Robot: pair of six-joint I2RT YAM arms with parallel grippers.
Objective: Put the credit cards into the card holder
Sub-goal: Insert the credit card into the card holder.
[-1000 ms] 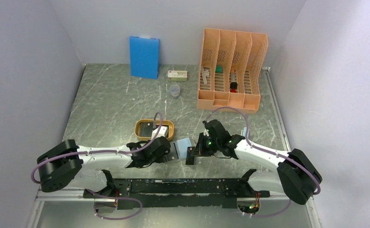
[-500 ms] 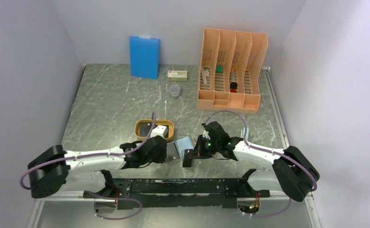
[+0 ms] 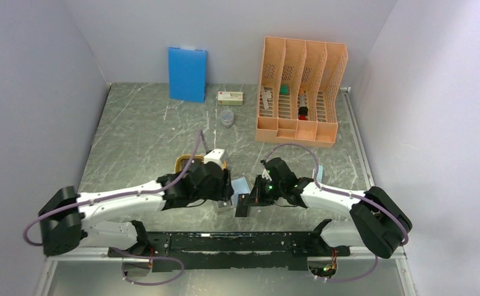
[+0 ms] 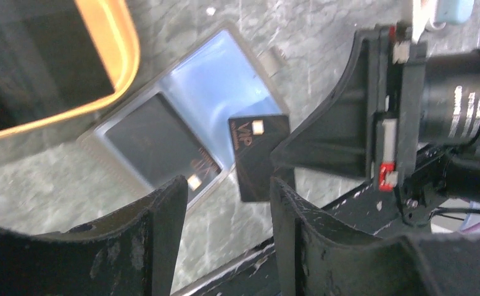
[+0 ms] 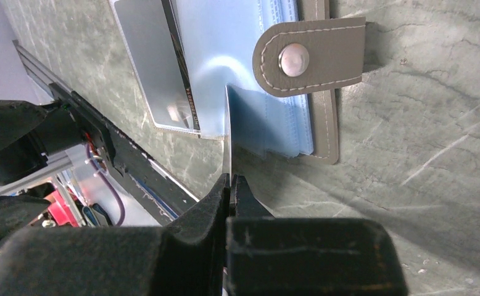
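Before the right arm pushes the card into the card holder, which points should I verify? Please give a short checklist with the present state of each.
1. The right gripper holds the black card: ok, shut on its edge.
2. The card holder lies open, blue pockets up: ok.
3. The card's edge is inside a pocket mouth: cannot tell; it is at the pockets.
4. The left gripper steadies the holder: not ok; it is open and grips nothing.
5. The orange tray has more dark cards: ok.

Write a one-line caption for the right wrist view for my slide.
Right gripper pinches a thin black credit card edge-on at the pale blue pockets of the open grey card holder.
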